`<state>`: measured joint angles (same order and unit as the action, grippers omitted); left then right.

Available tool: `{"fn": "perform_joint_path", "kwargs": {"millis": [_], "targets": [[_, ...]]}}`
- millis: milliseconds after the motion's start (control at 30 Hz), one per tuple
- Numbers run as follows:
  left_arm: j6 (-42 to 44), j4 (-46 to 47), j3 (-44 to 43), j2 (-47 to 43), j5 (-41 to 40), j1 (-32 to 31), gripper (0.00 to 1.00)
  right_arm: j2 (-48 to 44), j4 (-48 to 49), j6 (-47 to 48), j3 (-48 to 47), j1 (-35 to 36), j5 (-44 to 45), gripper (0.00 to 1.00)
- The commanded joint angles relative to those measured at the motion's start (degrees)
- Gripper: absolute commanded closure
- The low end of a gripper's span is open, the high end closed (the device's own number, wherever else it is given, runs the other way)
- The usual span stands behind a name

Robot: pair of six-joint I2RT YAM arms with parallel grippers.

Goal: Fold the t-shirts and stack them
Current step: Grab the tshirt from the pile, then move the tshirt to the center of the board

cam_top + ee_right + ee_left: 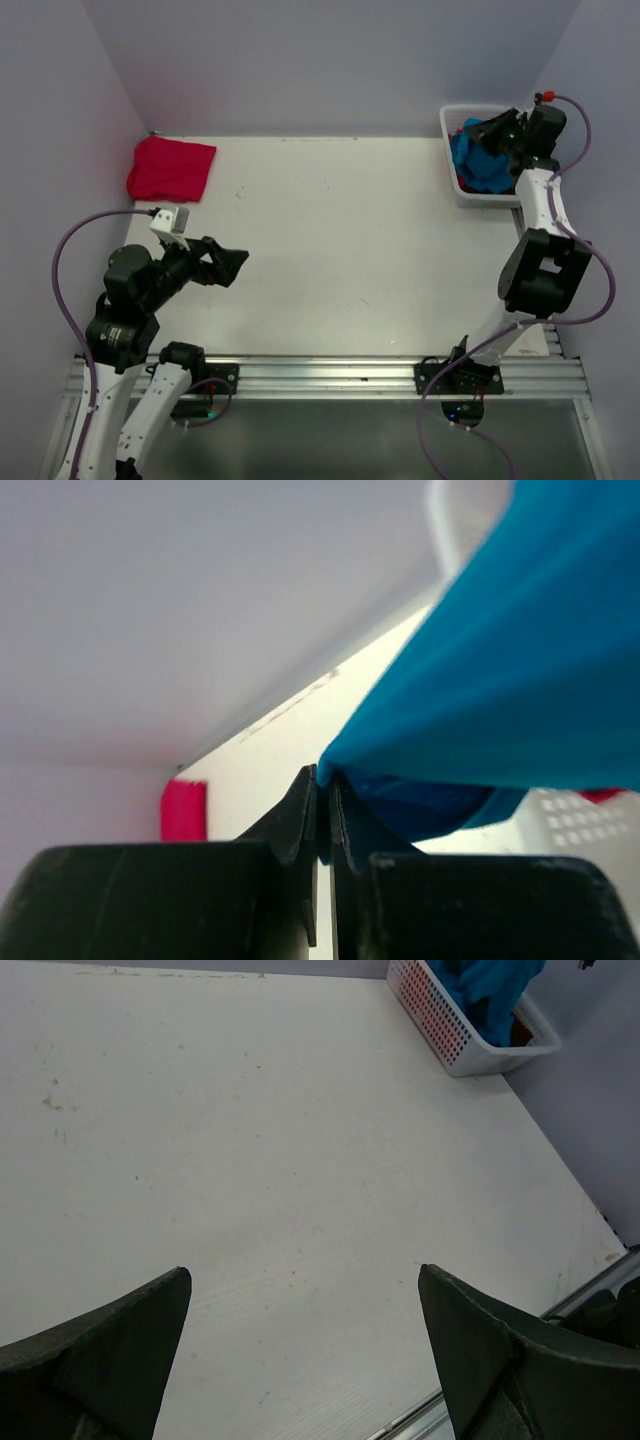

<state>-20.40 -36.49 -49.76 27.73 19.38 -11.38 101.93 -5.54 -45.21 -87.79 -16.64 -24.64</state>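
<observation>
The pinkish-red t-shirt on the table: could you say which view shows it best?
Top external: the whole pinkish-red t-shirt lies unobstructed at far left. Right wrist catches only a blurred sliver; left wrist misses it.

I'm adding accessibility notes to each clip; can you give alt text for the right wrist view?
The right gripper is shut on an edge of the teal-blue t-shirt, which stretches up to the right and fills that side of the picture. Behind lie the white table, a pinkish-red t-shirt by the far wall, and part of the white mesh basket.
</observation>
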Motion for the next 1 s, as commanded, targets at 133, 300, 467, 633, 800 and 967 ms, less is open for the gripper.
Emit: {"fn": "perform_joint_path", "kwargs": {"millis": [133, 300, 467, 633, 800, 967], "targets": [[-1.57, 3.18, 0.54, -0.65, 1.81, 0.21, 0.0, -5.25, -3.75, 9.07, -7.55, 10.57, -23.6, 1.0], [-1.66, 2.74, -1.39, -0.66, 0.67, 0.21, 0.0, -6.57, -16.94, 20.67, -11.87, 23.11, -29.14, 1.0], [-0.78, 1.25, -7.63, 1.01, -1.97, 0.21, 0.0, -9.46, -22.94, 27.37, -13.46, 33.42, -32.57, 1.0], [-0.51, 0.72, -12.11, 2.25, -2.76, 0.21, 0.0, -12.71, -23.9, 28.69, -17.66, 41.16, -33.72, 1.0], [-0.78, 0.19, -12.91, 1.11, -3.47, 0.21, 0.0, -15.18, -27.15, 29.13, -24.7, 43.62, -31.87, 1.0], [-1.22, -0.07, -13.52, -0.3, -4.0, 0.21, 0.0, -15.27, -31.02, 29.74, -32.79, 44.33, -30.73, 1.0]]}}
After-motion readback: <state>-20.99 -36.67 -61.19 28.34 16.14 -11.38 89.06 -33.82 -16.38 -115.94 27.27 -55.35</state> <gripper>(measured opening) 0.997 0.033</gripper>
